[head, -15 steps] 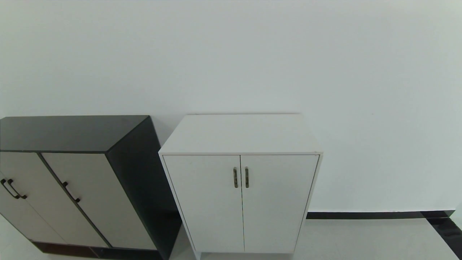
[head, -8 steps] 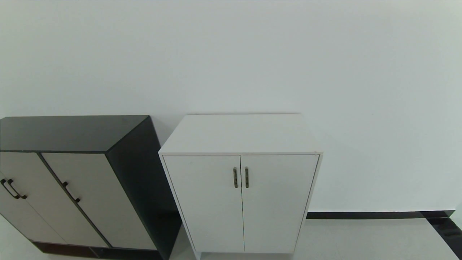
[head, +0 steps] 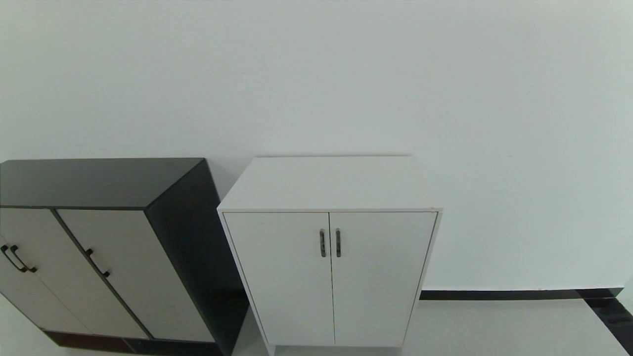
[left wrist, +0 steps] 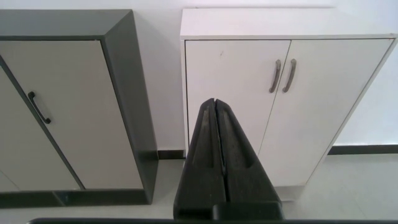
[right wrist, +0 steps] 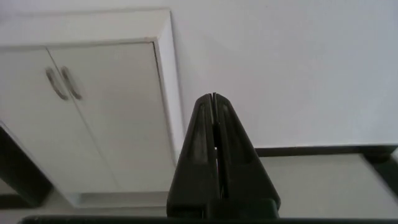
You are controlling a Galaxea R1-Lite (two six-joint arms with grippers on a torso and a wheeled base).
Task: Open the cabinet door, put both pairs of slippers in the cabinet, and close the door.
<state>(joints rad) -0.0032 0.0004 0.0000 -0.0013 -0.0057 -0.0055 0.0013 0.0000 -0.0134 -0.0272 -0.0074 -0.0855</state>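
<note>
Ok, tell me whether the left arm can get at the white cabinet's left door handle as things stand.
Probably yes. The left gripper points at the white cabinet with nothing between it and the left door handle. It hangs short of the door with fingers shut, so they would need opening.

The white cabinet (head: 329,184) has its base cut off, the black cabinet (head: 99,183) its left door (head: 20,282)
</note>
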